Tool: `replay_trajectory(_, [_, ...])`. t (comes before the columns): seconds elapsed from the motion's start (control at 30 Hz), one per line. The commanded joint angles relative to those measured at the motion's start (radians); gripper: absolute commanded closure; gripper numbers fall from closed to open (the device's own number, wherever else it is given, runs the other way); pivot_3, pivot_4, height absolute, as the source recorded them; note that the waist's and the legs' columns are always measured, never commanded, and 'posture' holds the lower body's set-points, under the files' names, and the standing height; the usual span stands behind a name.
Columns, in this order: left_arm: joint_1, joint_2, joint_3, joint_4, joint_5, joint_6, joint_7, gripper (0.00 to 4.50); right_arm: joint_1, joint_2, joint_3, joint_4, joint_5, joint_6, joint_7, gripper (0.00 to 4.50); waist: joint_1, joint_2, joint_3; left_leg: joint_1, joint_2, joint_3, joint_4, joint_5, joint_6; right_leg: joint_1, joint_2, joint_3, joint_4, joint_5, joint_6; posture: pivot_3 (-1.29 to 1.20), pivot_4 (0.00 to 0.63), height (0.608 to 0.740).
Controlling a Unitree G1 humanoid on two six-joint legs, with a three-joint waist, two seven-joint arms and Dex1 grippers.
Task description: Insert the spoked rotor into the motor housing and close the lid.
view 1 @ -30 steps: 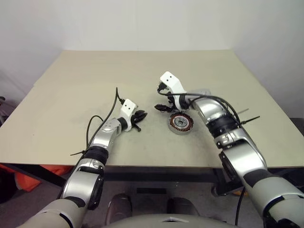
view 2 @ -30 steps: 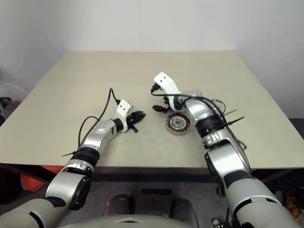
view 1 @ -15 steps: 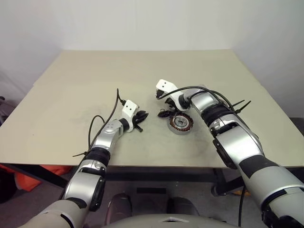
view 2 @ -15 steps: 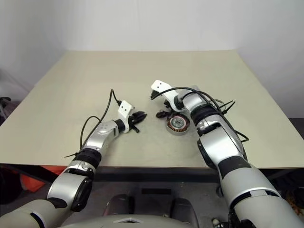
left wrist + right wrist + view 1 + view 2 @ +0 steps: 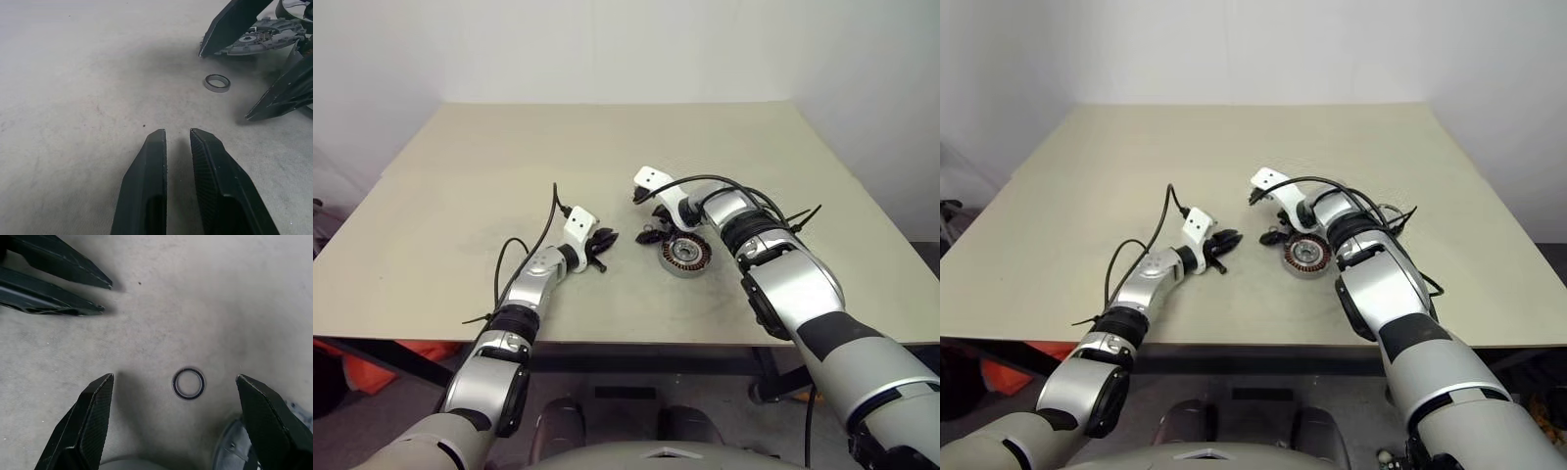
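The motor housing, a round metal ring with copper coils and a hollow centre, lies on the table right of centre. My right gripper tilts down just left of it, open wide. In the right wrist view its fingers straddle a small dark ring without touching it. My left gripper rests low over the table further left, pointing at the ring. Its fingers are shut to a thin slit with nothing between them. The spoked rotor and the lid are partly hidden.
The beige table stretches wide beyond and to the left of both grippers. Black cables loop off both forearms. The table's front edge runs just below the arms.
My right gripper has sunk and tipped downward to the table beside the housing, and its elbow has swung inward. The left arm has stayed still.
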Motion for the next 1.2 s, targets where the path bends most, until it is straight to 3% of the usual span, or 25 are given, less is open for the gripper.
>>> replay_trajectory(0.03, [0.000, 0.005, -0.002, -0.035, -0.007, -0.012, 0.004, 3.66, -0.045, 0.005, -0.024, 0.005, -0.008, -0.018, -0.011, 0.00, 0.000, 0.000, 0.000, 0.000, 0.000, 0.000, 0.000, 0.000, 0.000, 0.000, 0.000, 0.000, 0.000, 0.000, 0.000, 0.00, 0.000, 0.740])
replay_trajectory(0.3, [0.003, 0.008, -0.006, -0.038, -0.004, -0.013, 0.006, 3.66, -0.046, 0.012, -0.041, 0.016, -0.017, -0.018, -0.014, 0.00, 0.000, 0.000, 0.000, 0.000, 0.001, 0.000, 0.001, 0.000, 0.000, -0.001, 0.000, 0.000, 0.001, 0.000, -0.001, 0.00, 0.000, 0.740])
replay_trajectory(0.33, [0.003, 0.009, -0.006, -0.039, -0.004, -0.013, 0.006, 3.68, -0.045, 0.014, -0.042, 0.016, -0.019, -0.018, -0.014, 0.18, 0.000, 0.000, 0.000, 0.000, 0.001, 0.000, 0.001, 0.000, 0.000, -0.001, 0.000, 0.000, 0.001, 0.000, -0.001, 0.00, 0.000, 0.740])
replay_trajectory(0.4, [0.003, 0.009, -0.007, -0.040, -0.003, -0.013, 0.007, 3.69, -0.042, 0.017, -0.045, 0.016, -0.022, -0.018, -0.014, 0.58, 0.000, 0.000, 0.000, 0.000, 0.001, 0.000, 0.001, 0.000, 0.000, -0.001, 0.001, 0.000, 0.001, 0.000, -0.001, 0.00, 0.000, 0.740])
replay_trajectory(0.7, [0.007, 0.013, -0.010, -0.045, -0.002, -0.010, 0.008, 3.69, -0.039, 0.023, -0.052, 0.016, -0.035, -0.021, -0.011, 3.83, 0.000, 0.000, 0.000, 0.000, 0.002, 0.001, 0.001, 0.000, 0.000, -0.002, 0.001, 0.000, 0.002, 0.000, -0.002, 0.00, 0.000, 0.740])
replay_trajectory(1.2, [0.009, 0.016, -0.016, -0.047, -0.003, -0.009, 0.008, 3.69, -0.045, 0.016, -0.074, 0.005, -0.034, -0.039, 0.012, 3.83, 0.000, 0.000, 0.000, 0.000, 0.002, 0.001, 0.002, 0.000, 0.000, -0.002, 0.001, 0.000, 0.003, 0.000, -0.002, 0.00, 0.000, 0.740])
